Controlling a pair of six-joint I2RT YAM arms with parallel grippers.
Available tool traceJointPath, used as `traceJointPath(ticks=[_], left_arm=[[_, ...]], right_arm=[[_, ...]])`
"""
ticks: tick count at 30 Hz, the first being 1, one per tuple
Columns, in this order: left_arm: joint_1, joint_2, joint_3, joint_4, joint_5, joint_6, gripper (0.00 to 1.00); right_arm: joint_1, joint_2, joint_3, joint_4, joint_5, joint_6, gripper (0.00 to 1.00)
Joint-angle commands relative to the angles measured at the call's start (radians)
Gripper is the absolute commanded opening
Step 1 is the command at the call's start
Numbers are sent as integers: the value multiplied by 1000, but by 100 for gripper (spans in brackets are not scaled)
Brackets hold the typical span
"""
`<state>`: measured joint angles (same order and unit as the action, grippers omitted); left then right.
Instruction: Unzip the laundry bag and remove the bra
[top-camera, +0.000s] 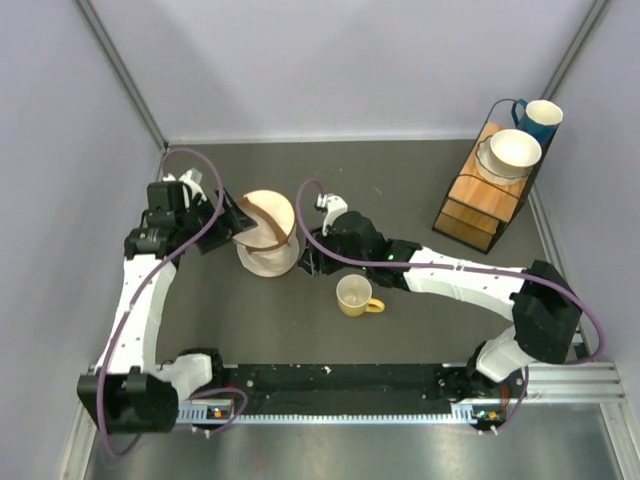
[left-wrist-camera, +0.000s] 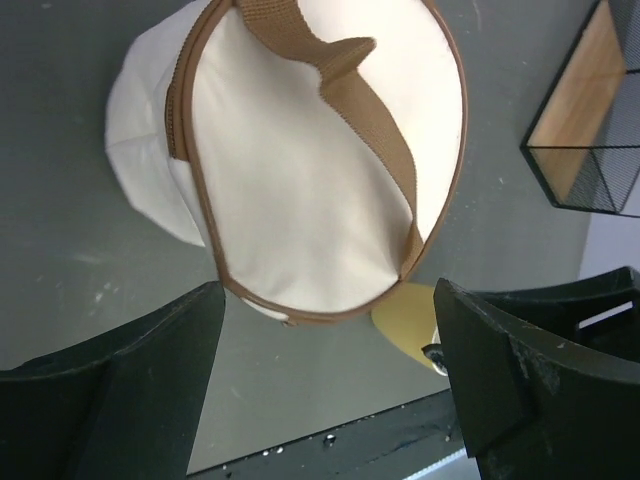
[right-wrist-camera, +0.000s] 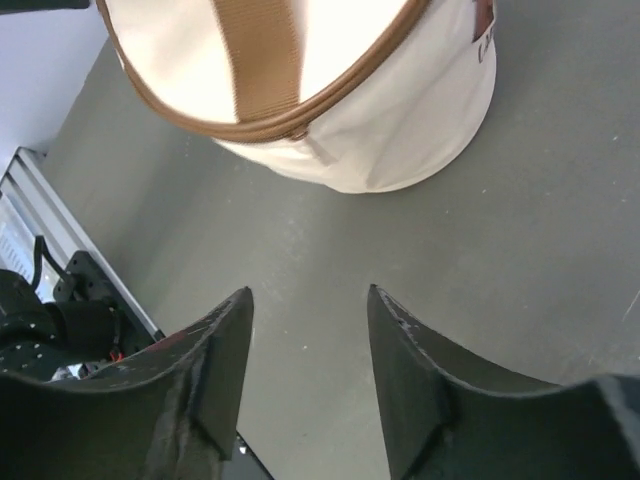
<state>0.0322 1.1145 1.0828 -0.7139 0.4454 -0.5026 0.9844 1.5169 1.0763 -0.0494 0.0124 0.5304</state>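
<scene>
1. Cream laundry bag (top-camera: 268, 240) stands on the surface (top-camera: 400, 180), at 10 o'clock from the yellow mug (top-camera: 356, 296); the bra is not in sight.
2. Expect it to be light and soft, and to collapse under a pinch. Take the brown strap (left-wrist-camera: 350, 110) or the rim trim.
3. Your left gripper (left-wrist-camera: 328, 320), at the bag's 9 o'clock, has jaws wide and empty. Your right gripper (right-wrist-camera: 310, 293), at 3 o'clock, has jaws partly parted and empty.

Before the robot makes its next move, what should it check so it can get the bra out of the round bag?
1. Left gripper open and empty: ok.
2. Right gripper open and empty: ok.
3. Laundry bag sits between both grippers: ok.
4. Bag unzipped: cannot tell.
5. Bra out: not ok, none in sight.
6. Yellow mug stands apart from the bag: ok.
</scene>
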Motion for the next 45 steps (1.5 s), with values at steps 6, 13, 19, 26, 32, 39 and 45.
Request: traceJointPath(ticks=[6, 13, 19, 26, 32, 39, 45], left_arm=[[3, -272, 25, -202, -287, -108, 85], [-17, -482, -225, -115, -105, -471, 80], [-21, -506, -388, 89, -27, -660, 71], [-26, -386, -363, 195, -67, -694, 71], [-83, -282, -394, 298, -88, -760, 66], [-87, -231, -353, 297, -117, -708, 0], [-84, -153, -325, 283, -48, -634, 0]], right_arm=[[-21, -81, -29, 3, -22, -119, 61], [-75, -109, -39, -27, -28, -127, 66], [-87, -110, -20, -79, -15, -124, 67], [-87, -124, -39, -109, -15, -110, 67], [-87, -107, -29, -109, -31, -110, 68], [-87, -43, -1, -17, -127, -170, 78], [-84, -6, -35, 227, -235, -205, 77]])
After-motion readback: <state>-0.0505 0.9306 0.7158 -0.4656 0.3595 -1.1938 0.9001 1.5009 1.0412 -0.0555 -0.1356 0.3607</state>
